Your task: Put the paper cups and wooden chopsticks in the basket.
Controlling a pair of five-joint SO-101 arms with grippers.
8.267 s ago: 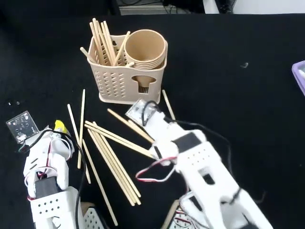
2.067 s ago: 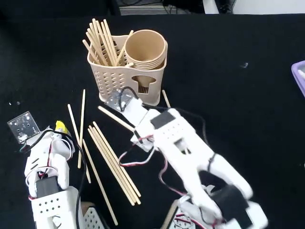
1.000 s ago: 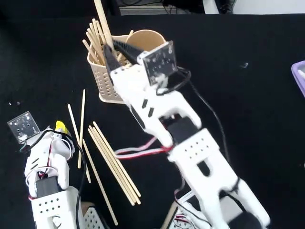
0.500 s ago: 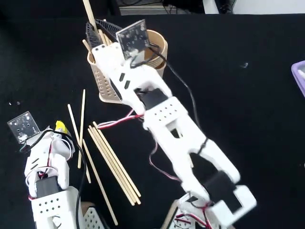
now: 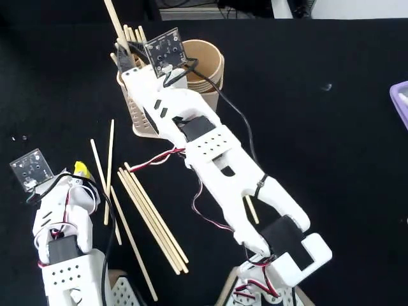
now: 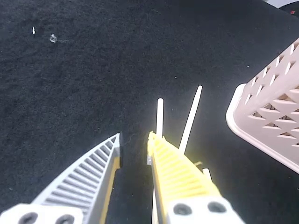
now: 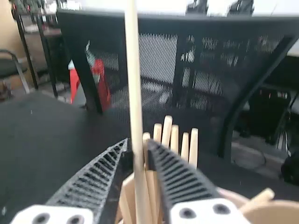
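Note:
The beige slotted basket (image 5: 141, 113) stands at the back of the black table, with stacked paper cups (image 5: 207, 64) in one side and several wooden chopsticks (image 5: 135, 35) upright in the other. My right gripper (image 5: 125, 53) hovers over the chopstick side, shut on one chopstick (image 5: 113, 18) that points upward; in the right wrist view my right gripper (image 7: 138, 145) pinches that chopstick (image 7: 132, 70) above the basket's sticks (image 7: 171, 134). Several loose chopsticks (image 5: 152, 218) lie on the table. My left gripper (image 6: 134, 139) rests open low over two chopsticks (image 6: 190, 119), near the basket (image 6: 273, 123).
A purple object (image 5: 401, 95) sits at the table's right edge. One chopstick (image 5: 252, 210) lies partly under the right arm. The left arm (image 5: 64, 236) stays at the front left corner. A mesh chair back (image 7: 196, 60) stands behind the table.
The right gripper carried the chopstick up from the table to the basket, then shifted left over the chopstick compartment. The left arm has not moved.

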